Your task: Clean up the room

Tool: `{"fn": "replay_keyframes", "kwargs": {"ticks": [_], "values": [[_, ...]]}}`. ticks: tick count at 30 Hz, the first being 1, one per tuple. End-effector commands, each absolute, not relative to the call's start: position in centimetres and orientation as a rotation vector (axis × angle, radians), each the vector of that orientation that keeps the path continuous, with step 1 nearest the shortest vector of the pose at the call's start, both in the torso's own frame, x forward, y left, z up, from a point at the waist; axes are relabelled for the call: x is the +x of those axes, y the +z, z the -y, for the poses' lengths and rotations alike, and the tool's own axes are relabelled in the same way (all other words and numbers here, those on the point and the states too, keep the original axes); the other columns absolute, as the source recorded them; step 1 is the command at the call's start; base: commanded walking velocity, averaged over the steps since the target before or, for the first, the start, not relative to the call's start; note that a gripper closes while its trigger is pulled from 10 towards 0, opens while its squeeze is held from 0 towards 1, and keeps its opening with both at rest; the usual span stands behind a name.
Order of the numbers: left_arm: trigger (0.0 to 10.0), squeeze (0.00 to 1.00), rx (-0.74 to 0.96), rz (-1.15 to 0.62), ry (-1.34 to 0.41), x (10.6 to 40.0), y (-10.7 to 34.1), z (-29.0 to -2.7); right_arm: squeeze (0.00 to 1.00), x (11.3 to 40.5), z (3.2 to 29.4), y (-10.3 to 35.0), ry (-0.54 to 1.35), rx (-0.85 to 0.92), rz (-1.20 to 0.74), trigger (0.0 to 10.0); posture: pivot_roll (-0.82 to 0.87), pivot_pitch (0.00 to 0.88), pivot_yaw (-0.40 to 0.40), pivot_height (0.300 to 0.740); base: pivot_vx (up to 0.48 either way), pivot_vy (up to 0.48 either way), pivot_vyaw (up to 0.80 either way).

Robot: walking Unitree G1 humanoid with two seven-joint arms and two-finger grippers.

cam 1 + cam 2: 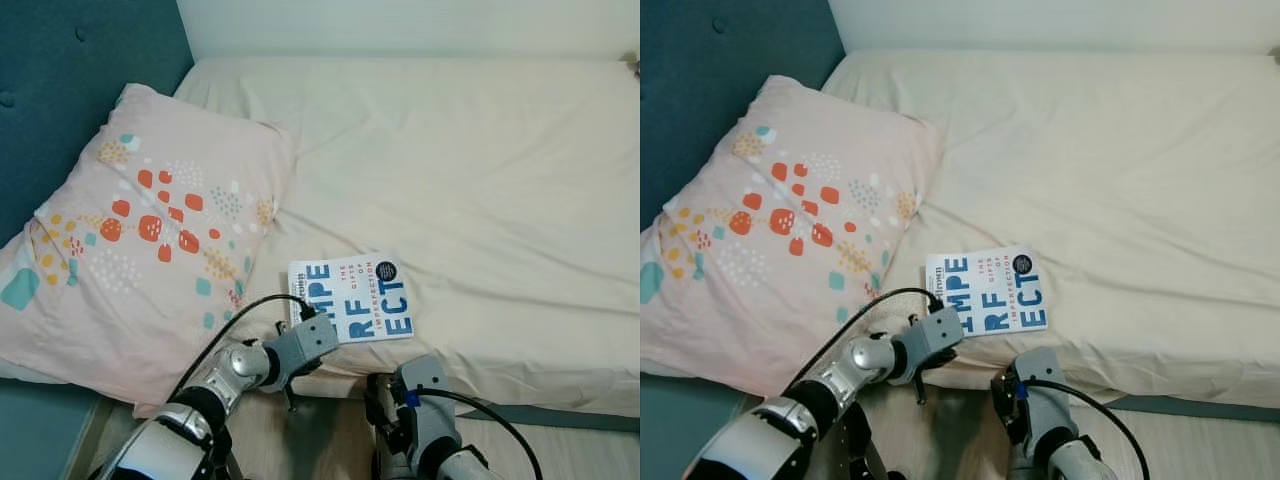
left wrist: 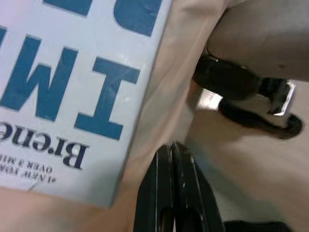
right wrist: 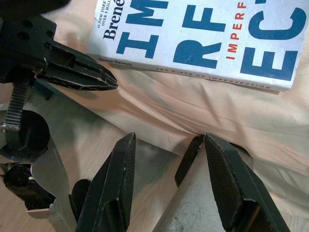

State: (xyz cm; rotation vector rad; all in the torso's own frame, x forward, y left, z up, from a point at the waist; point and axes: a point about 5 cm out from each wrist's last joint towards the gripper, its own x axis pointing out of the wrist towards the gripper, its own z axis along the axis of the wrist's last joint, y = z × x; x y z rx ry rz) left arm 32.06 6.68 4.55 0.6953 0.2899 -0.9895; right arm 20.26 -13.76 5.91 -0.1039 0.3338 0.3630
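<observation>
A white book (image 1: 350,298) with big blue letters lies flat on the cream bed (image 1: 480,170), close to its front edge. My left gripper (image 2: 171,147) is shut with nothing in it. Its tips sit at the bed's edge just off the book's (image 2: 63,87) near left corner. In the right wrist view the same shut fingers (image 3: 91,75) point along the sheet just under the book's (image 3: 203,38) spine. My right gripper (image 3: 169,140) is open and holds nothing. It hangs low in front of the mattress side, below the book.
A pink pillow (image 1: 140,250) with orange and teal dots leans on the teal headboard (image 1: 70,80) at the left of the bed. Wooden floor (image 1: 330,430) runs under my arms. The bed's teal frame shows below the mattress at the right.
</observation>
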Motion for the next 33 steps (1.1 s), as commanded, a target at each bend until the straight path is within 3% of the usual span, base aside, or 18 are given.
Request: {"fn": "replay_keyframes", "kwargs": {"ticks": [1,5,7,23,28,29,30,33], "values": [[0.0,0.0,0.718,-0.344,-0.997,31.2,3.3,-7.0,0.0,19.8,13.6,5.6,0.367,-0.096,-0.345,10.0,-0.21,0.273,0.08,0.556,0.0,0.0,0.0],[0.0,0.0,0.788,-0.349,-0.962,31.4,3.0,-7.3,0.0,19.7,13.7,5.6,0.363,-0.096,-0.347,10.0,-0.22,0.273,0.084,0.556,0.0,0.0,0.0],[0.0,0.0,0.837,-0.324,-0.818,32.4,3.6,-8.1,0.0,19.6,13.8,5.6,0.356,-0.097,-0.348,10.0,-0.22,0.273,0.088,0.556,0.0,0.0,0.0],[0.0,0.0,0.914,-0.306,-0.673,33.7,4.6,-10.1,0.0,19.8,13.9,5.6,0.355,-0.099,-0.346,10.0,-0.22,0.266,0.079,0.556,0.0,0.0,0.0],[0.0,0.0,0.542,-0.328,-0.79,33.2,5.1,-11.8,0.0,20.4,14.1,5.4,0.344,-0.095,-0.339,10.0,-0.17,0.224,0.084,0.556,0.0,0.0,0.0],[0.0,0.0,0.542,-0.328,-0.79,33.2,5.1,-11.8,0.0,20.4,14.1,5.4,0.344,-0.095,-0.339,10.0,-0.17,0.224,0.084,0.556,0.0,0.0,0.0],[0.0,0.0,0.429,-0.32,-0.844,32.6,5.0,-13.1,0.0,20.9,14.1,5.3,0.344,-0.093,-0.337,10.0,-0.15,0.206,0.077,0.556,0.0,0.0,0.0],[0.0,0.0,0.383,-0.316,-0.862,32.2,5.0,-13.8,0.0,21.3,14.1,5.2,0.345,-0.089,-0.335,10.0,-0.14,0.2,0.075,0.556,0.0,0.0,0.0]]}}
